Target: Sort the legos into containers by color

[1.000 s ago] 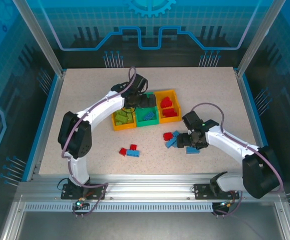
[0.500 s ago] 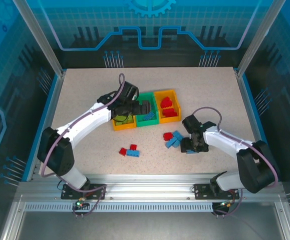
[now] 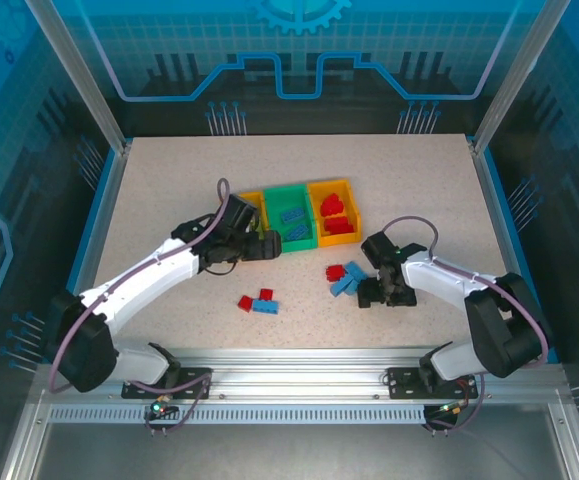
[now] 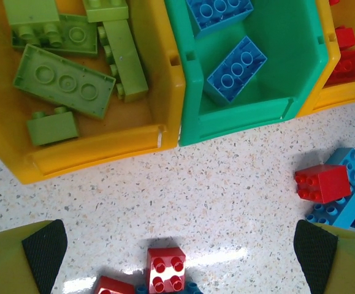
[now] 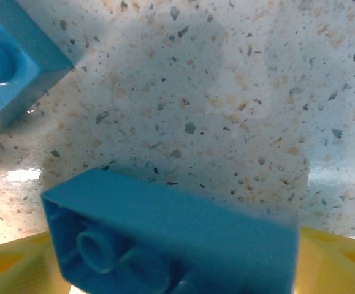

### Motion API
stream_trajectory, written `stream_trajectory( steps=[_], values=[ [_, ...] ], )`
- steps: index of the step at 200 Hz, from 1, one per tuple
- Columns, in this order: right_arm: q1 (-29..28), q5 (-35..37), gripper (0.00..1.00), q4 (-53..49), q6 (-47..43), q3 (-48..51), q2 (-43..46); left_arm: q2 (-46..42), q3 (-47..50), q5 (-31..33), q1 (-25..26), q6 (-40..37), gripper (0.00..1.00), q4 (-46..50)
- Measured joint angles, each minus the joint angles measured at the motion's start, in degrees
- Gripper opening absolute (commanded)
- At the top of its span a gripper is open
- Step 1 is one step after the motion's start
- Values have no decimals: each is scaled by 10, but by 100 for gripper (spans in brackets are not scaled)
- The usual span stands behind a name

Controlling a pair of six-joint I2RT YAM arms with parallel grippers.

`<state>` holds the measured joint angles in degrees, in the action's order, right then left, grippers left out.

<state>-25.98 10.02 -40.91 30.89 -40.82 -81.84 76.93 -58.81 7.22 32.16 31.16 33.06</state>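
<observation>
From above, the left gripper (image 3: 269, 246) is being held well above the worktop (image 3: 169, 180), just in front of the containers (image 3: 287, 188). Its arm is covering much of the left yellow bin (image 3: 250, 200). The left wrist view is supplying what is being covered there. Lime green bricks (image 4: 61, 79) are lying in that bin, blue bricks (image 4: 235, 67) in the green bin (image 4: 189, 92), and red bricks (image 4: 344, 55) in the right yellow bin (image 4: 333, 101). The jaws are being kept wide apart, with nothing gripped between the pads (image 4: 42, 248). A loose red brick (image 4: 165, 269) is sitting on the worktop beneath the gap.

The right gripper (image 3: 374, 293) is being held down at the worktop, beside a loose cluster of red and blue legos (image 3: 343, 277). From above, its body is covering the spot between its fingers. In the right wrist view a blue brick (image 5: 171, 233) is being shown close up. Its hollow underside is facing the camera, and it is spanning the gap between the yellow fingers (image 5: 330, 257). Whether it is being clamped cannot be told.
</observation>
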Motion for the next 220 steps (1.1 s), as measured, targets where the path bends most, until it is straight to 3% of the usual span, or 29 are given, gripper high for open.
stream_trajectory(
  steps=[71,121,192,220],
  values=[
    [-2,0,88,-4,-3,-7,-9,-25,38,5,0,13,99,1],
    [-2,16,90,-24,-27,-66,-49,-36,47,9,0,18,99,1],
    [28,29,92,-46,-75,-100,-89,-43,56,9,0,19,99,0],
    [29,17,87,-45,-93,-115,-107,-43,57,9,0,19,99,0]
  ],
)
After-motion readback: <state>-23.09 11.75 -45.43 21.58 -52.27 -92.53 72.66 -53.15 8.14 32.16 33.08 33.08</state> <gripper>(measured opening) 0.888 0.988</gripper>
